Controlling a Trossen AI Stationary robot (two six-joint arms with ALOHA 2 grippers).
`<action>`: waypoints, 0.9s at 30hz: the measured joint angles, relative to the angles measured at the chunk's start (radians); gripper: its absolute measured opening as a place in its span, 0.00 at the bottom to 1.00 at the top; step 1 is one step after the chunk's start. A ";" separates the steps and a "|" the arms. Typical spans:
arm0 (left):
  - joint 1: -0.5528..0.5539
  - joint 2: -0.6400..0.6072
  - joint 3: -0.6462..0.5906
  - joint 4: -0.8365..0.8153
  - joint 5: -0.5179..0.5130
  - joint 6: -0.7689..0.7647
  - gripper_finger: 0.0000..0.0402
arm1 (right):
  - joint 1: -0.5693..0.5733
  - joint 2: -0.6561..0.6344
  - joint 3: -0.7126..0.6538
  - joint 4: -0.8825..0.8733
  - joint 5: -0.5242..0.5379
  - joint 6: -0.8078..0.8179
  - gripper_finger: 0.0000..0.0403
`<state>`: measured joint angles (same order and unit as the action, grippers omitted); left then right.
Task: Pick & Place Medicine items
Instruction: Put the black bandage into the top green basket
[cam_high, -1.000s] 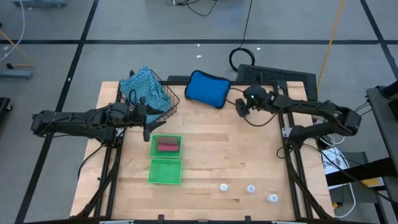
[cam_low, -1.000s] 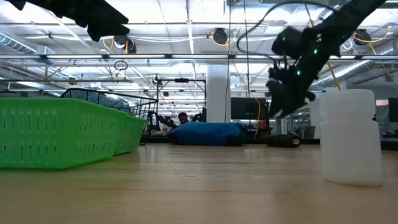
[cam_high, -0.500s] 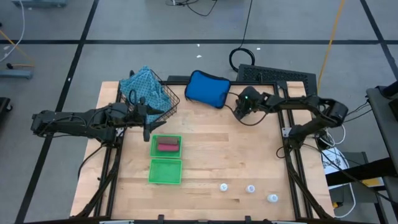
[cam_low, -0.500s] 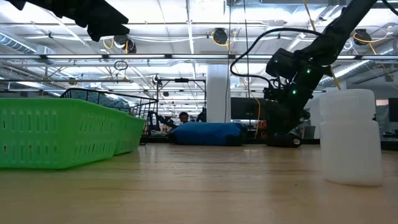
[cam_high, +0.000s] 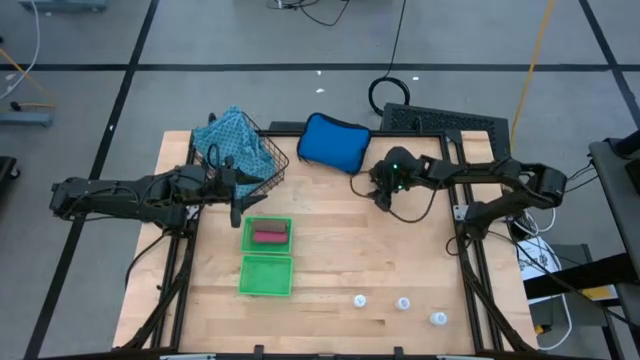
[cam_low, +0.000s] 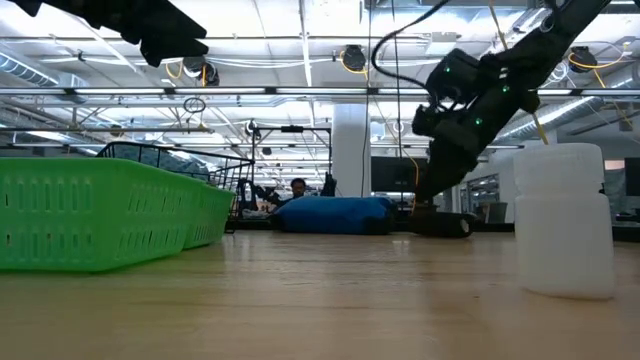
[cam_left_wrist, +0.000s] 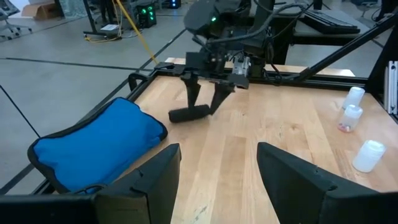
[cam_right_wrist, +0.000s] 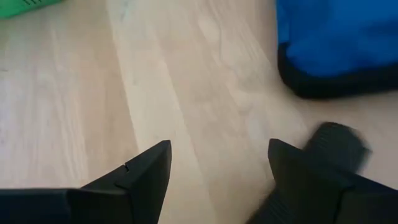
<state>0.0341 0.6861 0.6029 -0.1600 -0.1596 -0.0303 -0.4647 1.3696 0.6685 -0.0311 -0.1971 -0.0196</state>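
A black oblong piece (cam_left_wrist: 186, 114) lies flat on the wood beside the blue pouch (cam_high: 333, 141); the low view also shows the black piece (cam_low: 446, 226). My right gripper (cam_high: 379, 194) hangs over it, open and slanting down, one fingertip close to the piece's end. In the right wrist view the piece (cam_right_wrist: 336, 145) sits outside the gap, beside one finger. A dark reddish piece (cam_high: 268, 234) lies in a green basket (cam_high: 285, 224). Three white bottles (cam_high: 403, 303) stand near the front edge. My left gripper (cam_high: 236, 186) waits open at the left. My right gripper has one fingertip (cam_left_wrist: 212, 109) at the black piece's end (cam_left_wrist: 205, 111), coming slanting down from the table's right. Whether it touches the piece I cannot tell. The piece lies flat on the table.
A second green basket (cam_high: 266, 276) sits in front of the first. A wire basket (cam_high: 262, 160) with a light-blue cloth (cam_high: 232, 140) stands at the far left. A black keyboard (cam_high: 445, 122) lies beyond the far right corner. Bare wood spreads between the baskets and the right arm.
My right gripper has gone a little toward the table's left and near edges, to the black piece, and has rolled and tipped at the wrist. The black piece has stayed on the table.
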 joint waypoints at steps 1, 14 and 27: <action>0.000 0.000 0.000 0.000 0.000 0.000 0.56 | 0.014 -0.008 0.001 0.000 0.031 -0.001 0.63; 0.000 0.000 0.000 0.000 0.000 0.000 0.56 | 0.100 -0.060 0.002 -0.015 0.311 0.086 0.63; 0.000 0.000 0.000 0.000 0.000 0.000 0.56 | 0.100 -0.041 -0.111 -0.003 0.387 0.148 0.63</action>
<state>0.0341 0.6861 0.6029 -0.1600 -0.1593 -0.0303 -0.3647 1.3289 0.5580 -0.0341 0.1903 0.1286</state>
